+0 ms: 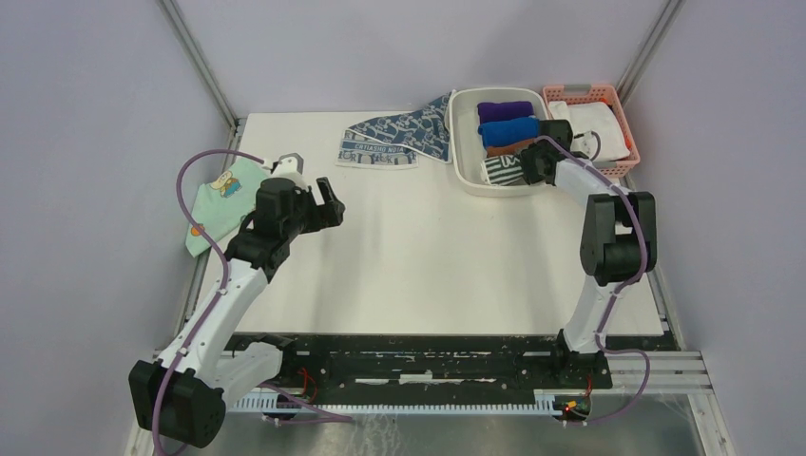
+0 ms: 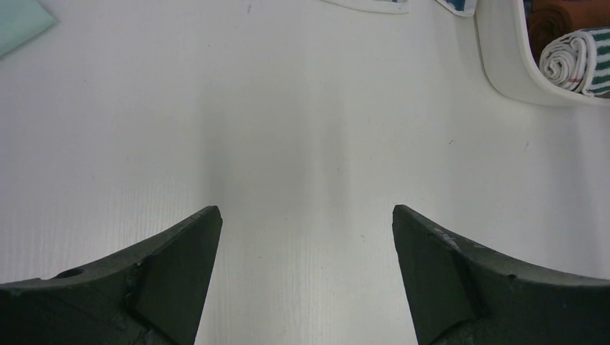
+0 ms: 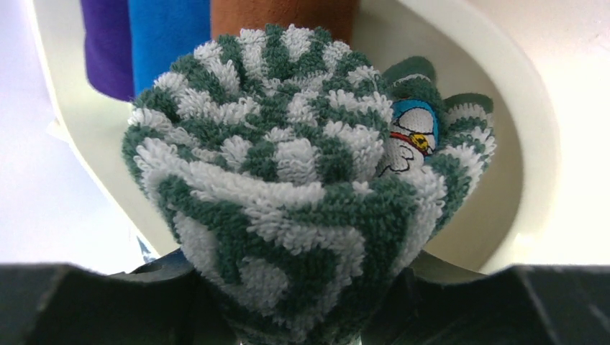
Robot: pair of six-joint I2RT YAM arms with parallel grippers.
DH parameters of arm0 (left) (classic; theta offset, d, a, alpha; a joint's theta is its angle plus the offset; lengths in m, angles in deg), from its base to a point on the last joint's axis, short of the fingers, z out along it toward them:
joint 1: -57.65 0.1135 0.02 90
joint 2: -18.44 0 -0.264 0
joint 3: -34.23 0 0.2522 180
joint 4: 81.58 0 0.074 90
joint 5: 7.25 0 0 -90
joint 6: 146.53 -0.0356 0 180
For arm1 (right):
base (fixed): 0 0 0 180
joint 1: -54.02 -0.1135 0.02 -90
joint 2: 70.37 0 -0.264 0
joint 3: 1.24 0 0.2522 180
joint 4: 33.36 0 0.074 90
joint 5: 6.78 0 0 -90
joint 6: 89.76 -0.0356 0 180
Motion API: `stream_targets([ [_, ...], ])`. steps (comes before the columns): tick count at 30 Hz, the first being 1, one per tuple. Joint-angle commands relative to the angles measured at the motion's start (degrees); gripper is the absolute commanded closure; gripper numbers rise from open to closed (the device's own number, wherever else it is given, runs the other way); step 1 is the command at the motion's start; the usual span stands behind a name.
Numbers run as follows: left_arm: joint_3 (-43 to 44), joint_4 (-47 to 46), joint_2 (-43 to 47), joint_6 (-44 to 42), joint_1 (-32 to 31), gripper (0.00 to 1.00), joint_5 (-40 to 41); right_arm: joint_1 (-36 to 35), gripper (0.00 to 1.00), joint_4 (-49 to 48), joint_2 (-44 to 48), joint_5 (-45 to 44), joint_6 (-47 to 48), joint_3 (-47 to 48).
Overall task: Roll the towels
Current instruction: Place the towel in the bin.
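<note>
My right gripper is clamped on the striped towel, which is rolled into a fat green-and-white cylinder with its spiral end facing the wrist camera. The roll sits at the near end of the white bin. The bin's curved wall wraps close behind and to the right of the fingers, so there is little slack on that side. Just beyond the roll lie the brown roll, the blue roll and the purple roll, packed side by side. I cannot tell whether the striped towel rests on the bin floor. A pink basket stands just right of the bin.

My left gripper hangs with its jaws spread wide and nothing between them, over bare table. Open white surface runs ahead of the fingertips and to both sides. The bin's rounded corner is well ahead to the right. The blue-grey towel lies flat ahead of it, against the table's far edge and touching the bin's left wall. A mint cloth lies ahead and to the left, overhanging the table's left edge.
</note>
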Motion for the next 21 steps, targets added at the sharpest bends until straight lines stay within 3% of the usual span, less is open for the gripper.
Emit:
stream_targets([
  [1, 0.06, -1.35, -0.22, -2.3, 0.32, 0.06, 0.54, 0.04, 0.68, 4.87, -3.24, -3.65, -0.91, 5.52],
  [10, 0.05, -1.13, -0.88, -2.18, 0.59, 0.06, 0.65, 0.04, 0.68, 7.58, -7.93, -7.15, -3.3, 8.62],
  [21, 0.1, -0.96, -1.53, -2.09, 1.03, 0.06, 0.98, 0.04, 0.63, 16.37, -17.69, -7.35, -5.02, 19.18],
])
